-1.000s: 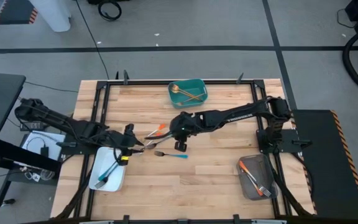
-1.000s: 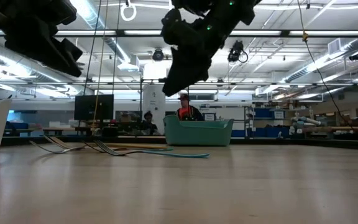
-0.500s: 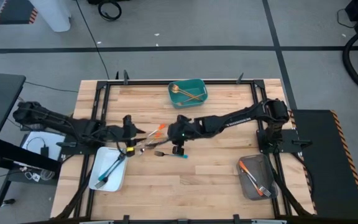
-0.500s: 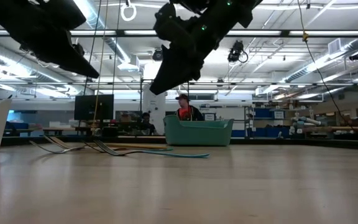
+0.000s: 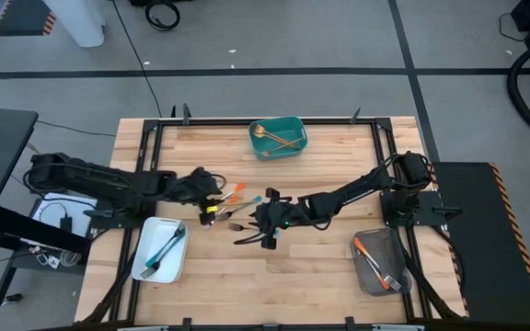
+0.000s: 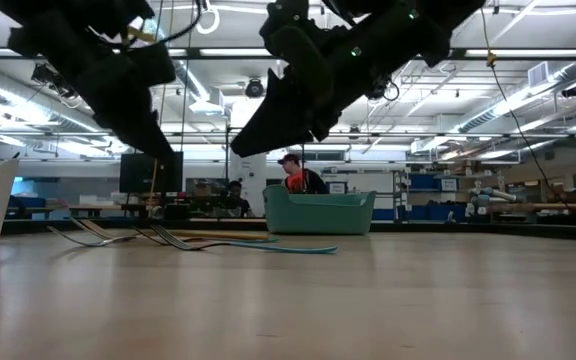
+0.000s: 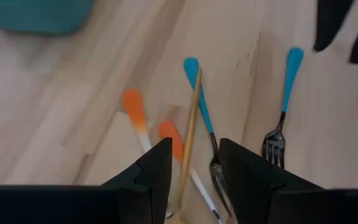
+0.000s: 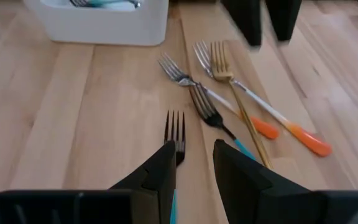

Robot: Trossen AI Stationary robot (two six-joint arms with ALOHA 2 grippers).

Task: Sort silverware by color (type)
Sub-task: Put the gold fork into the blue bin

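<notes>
Loose silverware (image 5: 233, 198) lies flat on the table's middle: a gold fork (image 7: 191, 118), two orange-handled pieces (image 7: 134, 109) and two blue-handled forks (image 7: 284, 93). My left gripper (image 7: 194, 149) hovers open above the pile's left side, its fingers on either side of the gold fork's handle, clear of it. My right gripper (image 8: 194, 146) hovers open over the pile's near side, just above one blue-handled fork (image 8: 174, 127). In the low view both grippers, left (image 6: 158, 140) and right (image 6: 243, 145), hang well above the tabletop.
A teal tray (image 5: 279, 138) with gold pieces stands at the far middle. A white tray (image 5: 159, 250) with blue-handled pieces sits near left, and a grey tray (image 5: 380, 262) with orange-handled pieces near right. Bare wood lies between the near trays.
My left gripper has swung from beside the white tray toward the table's right, over the pile, sinking a little and rolling. My right gripper has gone toward the near edge and down, tipping more level. The silverware has stayed where it was.
</notes>
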